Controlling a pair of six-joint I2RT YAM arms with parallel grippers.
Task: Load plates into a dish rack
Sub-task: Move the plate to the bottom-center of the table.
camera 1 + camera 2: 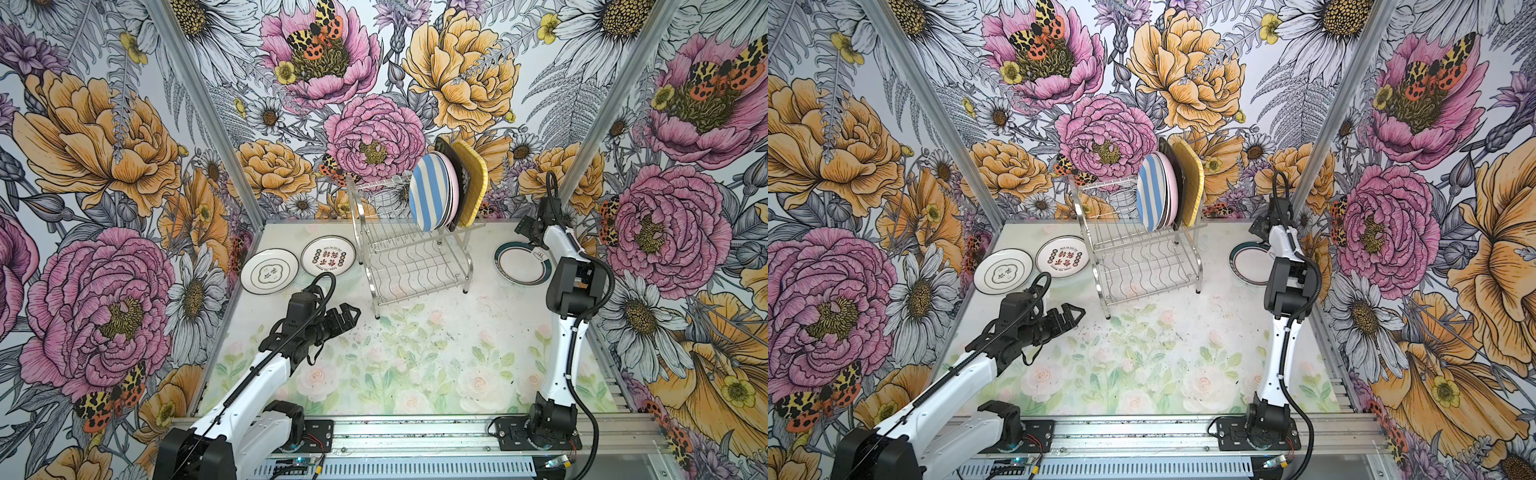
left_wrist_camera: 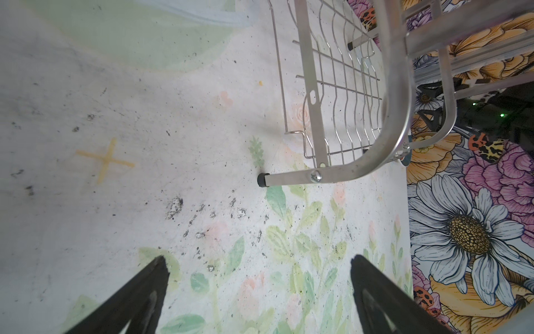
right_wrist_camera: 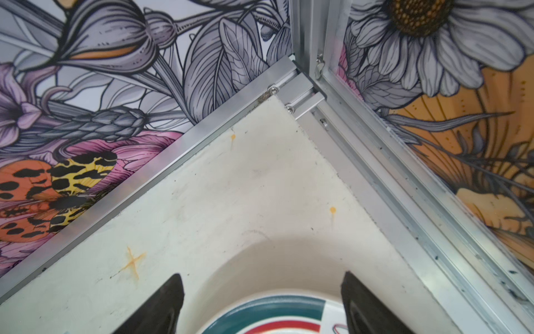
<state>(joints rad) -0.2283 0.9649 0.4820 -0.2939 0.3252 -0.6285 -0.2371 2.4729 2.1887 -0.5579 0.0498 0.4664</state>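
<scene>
The chrome dish rack (image 1: 415, 270) (image 1: 1142, 266) stands at the back middle of the table. In its upper tier stand a blue-striped plate (image 1: 428, 193), a pink one (image 1: 452, 187), a black one (image 1: 445, 151) and a yellow one (image 1: 471, 178). Two white plates (image 1: 269, 271) (image 1: 328, 255) lie flat left of the rack. A teal-rimmed plate (image 1: 523, 264) (image 3: 268, 315) lies flat at the right. My right gripper (image 1: 524, 226) (image 3: 263, 279) hangs open over that plate's far rim. My left gripper (image 1: 349, 313) (image 2: 258, 260) is open and empty, near the rack's front left foot (image 2: 262, 180).
A pale greenish round shape (image 2: 202, 14) is printed on the table by the rack's left side, partly behind my left arm. The aluminium frame corner (image 3: 306, 86) and flowered walls stand close behind the right gripper. A metal rail (image 1: 415, 432) runs along the front edge.
</scene>
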